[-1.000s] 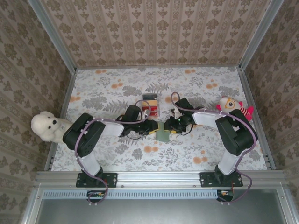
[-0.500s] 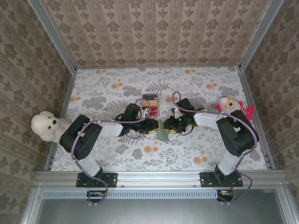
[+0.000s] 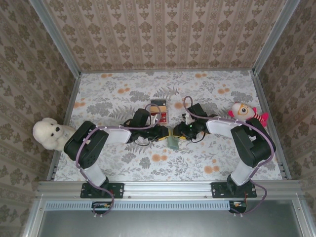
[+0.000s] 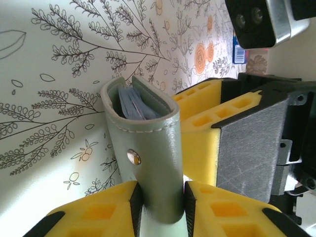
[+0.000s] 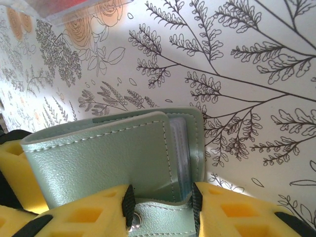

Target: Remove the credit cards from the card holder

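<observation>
L gripper [image 4: 160, 205] + R gripper [image 5: 161, 201] pinch card holder [image 4: 148, 143].

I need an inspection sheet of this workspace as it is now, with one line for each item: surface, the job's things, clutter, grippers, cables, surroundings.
surface: table covered with a flowered cloth; nothing spilled seen.
job's things: card holder held between the two grippers, still closed; cards inside it, none taken out.
clutter: clear box just behind the holder; teddy bear at the left edge; doll at the right.
grippers: left gripper and right gripper each shut on the card holder, from opposite sides.
cables: cables loop along both arms, off the holder.
surroundings: patterned walls on three sides; metal rail at the near edge.
</observation>
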### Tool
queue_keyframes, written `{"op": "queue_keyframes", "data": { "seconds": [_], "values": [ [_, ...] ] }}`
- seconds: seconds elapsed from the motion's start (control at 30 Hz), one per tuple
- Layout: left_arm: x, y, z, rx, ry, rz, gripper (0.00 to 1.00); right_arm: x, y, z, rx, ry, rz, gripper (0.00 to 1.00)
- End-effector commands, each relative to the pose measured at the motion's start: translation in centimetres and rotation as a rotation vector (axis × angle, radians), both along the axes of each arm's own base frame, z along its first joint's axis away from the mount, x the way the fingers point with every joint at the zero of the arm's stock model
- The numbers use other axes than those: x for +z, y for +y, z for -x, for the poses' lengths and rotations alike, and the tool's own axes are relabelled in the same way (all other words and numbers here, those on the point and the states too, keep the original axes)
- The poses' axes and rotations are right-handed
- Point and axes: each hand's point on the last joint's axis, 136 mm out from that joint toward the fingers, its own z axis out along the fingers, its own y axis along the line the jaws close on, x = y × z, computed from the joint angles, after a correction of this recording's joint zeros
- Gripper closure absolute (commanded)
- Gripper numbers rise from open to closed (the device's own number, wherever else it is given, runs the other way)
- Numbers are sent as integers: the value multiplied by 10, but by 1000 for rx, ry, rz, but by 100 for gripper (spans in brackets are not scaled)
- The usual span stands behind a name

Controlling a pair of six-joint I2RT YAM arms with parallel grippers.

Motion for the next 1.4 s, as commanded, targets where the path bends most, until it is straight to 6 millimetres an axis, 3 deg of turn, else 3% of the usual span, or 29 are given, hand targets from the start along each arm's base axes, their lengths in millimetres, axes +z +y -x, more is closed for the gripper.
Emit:
{"op": "queue_keyframes", "data": {
  "seconds": [0.0, 0.2, 0.7, 0.87, 0.97, 1.17, 1.37],
  "values": [
    [2, -7, 6, -53, -23, -13, 74, 25, 13, -1, 34, -49, -67, 61],
    [6, 7, -1, -14, -71, -67, 84, 28, -9, -5, -4, -100, 89, 56],
    [13, 4, -7, -1, -90, -46, 92, 16, 14, 19, 133, -86, 205, 60],
    [13, 4, -5, -6, -86, -41, 92, 3, 8, 17, 134, -67, 298, 58],
    [12, 6, -4, 2, -82, -50, 93, -1, -1, 12, 97, -70, 350, 61],
    [6, 15, -6, 45, -81, -93, 93, -9, -40, 10, 12, -87, 530, 67],
    [2, 20, -8, 65, -69, -116, 94, 0, -59, 7, -81, -130, 543, 69]
  ]
}}
